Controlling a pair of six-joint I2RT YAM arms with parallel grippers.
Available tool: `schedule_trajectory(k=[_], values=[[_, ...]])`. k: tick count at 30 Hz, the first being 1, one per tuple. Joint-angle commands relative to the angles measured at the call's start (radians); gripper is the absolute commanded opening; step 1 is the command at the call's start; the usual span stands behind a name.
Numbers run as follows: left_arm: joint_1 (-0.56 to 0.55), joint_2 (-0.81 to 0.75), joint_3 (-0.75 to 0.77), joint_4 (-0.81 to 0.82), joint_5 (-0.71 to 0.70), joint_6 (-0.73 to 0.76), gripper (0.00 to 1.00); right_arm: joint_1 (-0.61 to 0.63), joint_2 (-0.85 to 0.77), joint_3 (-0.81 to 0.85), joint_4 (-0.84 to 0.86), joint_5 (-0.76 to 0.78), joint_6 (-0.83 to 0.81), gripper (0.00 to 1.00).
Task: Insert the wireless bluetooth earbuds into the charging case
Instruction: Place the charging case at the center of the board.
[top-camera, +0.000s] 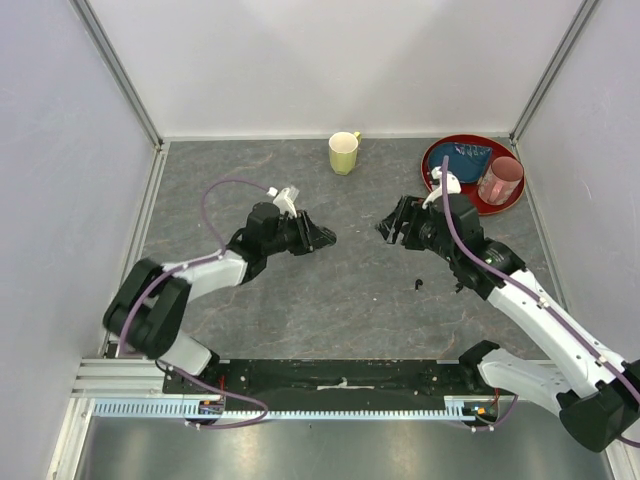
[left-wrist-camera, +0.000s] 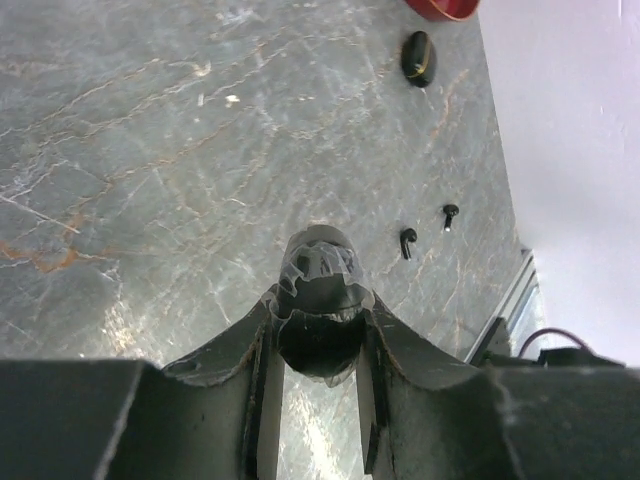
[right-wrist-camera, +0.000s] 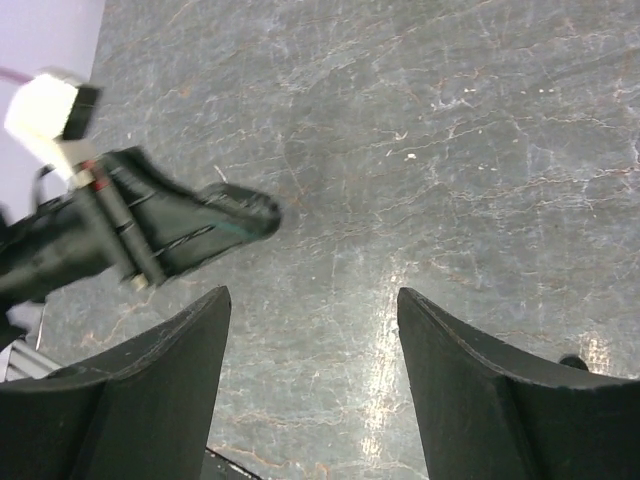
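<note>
Two tiny black earbuds (left-wrist-camera: 408, 242) (left-wrist-camera: 450, 215) lie on the grey table; the top view shows one earbud (top-camera: 418, 286) beside the right arm. The glossy black oval charging case (left-wrist-camera: 418, 58) lies closed on the table near the red tray, hidden under the right arm in the top view. My left gripper (top-camera: 326, 238) (left-wrist-camera: 322, 300) is held above the table, shut on a dark rounded thing edged with crinkled clear film; I cannot tell what it is. My right gripper (top-camera: 390, 225) (right-wrist-camera: 313, 292) is open and empty, facing the left gripper (right-wrist-camera: 200, 225).
A yellow mug (top-camera: 344, 153) stands at the back centre. A red tray (top-camera: 470, 139) at the back right holds a blue packet (top-camera: 468, 157) and a pink cup (top-camera: 500, 180). White walls close in both sides and the back.
</note>
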Motion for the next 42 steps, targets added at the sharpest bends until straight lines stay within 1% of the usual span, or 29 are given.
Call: schedule_trajectory(k=[1, 2, 4, 6, 7, 11, 13, 15, 17, 19, 20, 23, 24, 25, 28, 30, 33, 34, 37, 42], values=[[0.052, 0.201, 0.117, 0.164, 0.15, -0.2, 0.02, -0.008, -0.047, 0.005, -0.018, -0.053, -0.021, 0.75], [0.065, 0.237, 0.134, 0.204, 0.17, -0.218, 0.03, -0.009, -0.05, 0.007, -0.022, -0.059, -0.024, 0.75], [0.075, 0.329, 0.196, 0.218, 0.184, -0.258, 0.04, -0.011, -0.061, 0.007, -0.036, -0.062, -0.035, 0.75], [0.075, 0.374, 0.268, 0.178, 0.18, -0.257, 0.08, -0.012, -0.071, 0.007, -0.05, -0.062, -0.042, 0.75], [0.076, 0.412, 0.281, 0.174, 0.169, -0.264, 0.09, -0.014, -0.075, 0.005, -0.051, -0.061, -0.044, 0.75], [0.092, 0.5, 0.347, 0.168, 0.167, -0.327, 0.14, -0.014, -0.085, -0.004, -0.064, -0.061, -0.049, 0.75], [0.095, 0.524, 0.367, 0.152, 0.155, -0.332, 0.15, -0.014, -0.09, -0.006, -0.068, -0.062, -0.049, 0.75], [0.096, 0.544, 0.382, 0.103, 0.121, -0.323, 0.19, -0.017, -0.09, -0.006, -0.07, -0.061, -0.053, 0.75], [0.099, 0.564, 0.388, 0.089, 0.115, -0.326, 0.23, -0.015, -0.091, -0.006, -0.073, -0.061, -0.053, 0.75], [0.104, 0.567, 0.381, 0.077, 0.105, -0.326, 0.24, -0.014, -0.093, -0.009, -0.076, -0.053, -0.055, 0.75], [0.104, 0.563, 0.379, 0.062, 0.079, -0.313, 0.25, -0.017, -0.095, -0.01, -0.076, -0.05, -0.056, 0.76], [0.105, 0.561, 0.388, 0.002, 0.06, -0.274, 0.28, -0.018, -0.091, -0.015, -0.081, -0.047, -0.068, 0.76], [0.105, 0.561, 0.39, -0.009, 0.06, -0.264, 0.3, -0.018, -0.09, -0.015, -0.084, -0.047, -0.078, 0.76], [0.105, 0.558, 0.388, -0.035, 0.042, -0.258, 0.35, -0.023, -0.085, -0.012, -0.087, -0.039, -0.09, 0.76], [0.107, 0.54, 0.375, -0.064, 0.017, -0.226, 0.41, -0.044, -0.064, 0.005, -0.114, 0.016, -0.112, 0.79], [0.108, 0.534, 0.376, -0.09, 0.011, -0.197, 0.41, -0.063, -0.035, 0.011, -0.134, 0.051, -0.11, 0.81], [0.112, 0.508, 0.358, -0.121, -0.014, -0.166, 0.43, -0.121, 0.004, 0.021, -0.147, 0.074, -0.096, 0.87], [0.113, 0.491, 0.35, -0.132, -0.03, -0.154, 0.46, -0.156, 0.025, 0.022, -0.147, 0.071, -0.093, 0.9], [0.118, 0.466, 0.326, -0.151, -0.049, -0.117, 0.5, -0.23, 0.069, 0.031, -0.145, 0.05, -0.09, 0.93], [0.124, 0.383, 0.286, -0.219, -0.101, -0.053, 0.52, -0.359, 0.134, 0.022, -0.104, -0.004, -0.079, 0.97]])
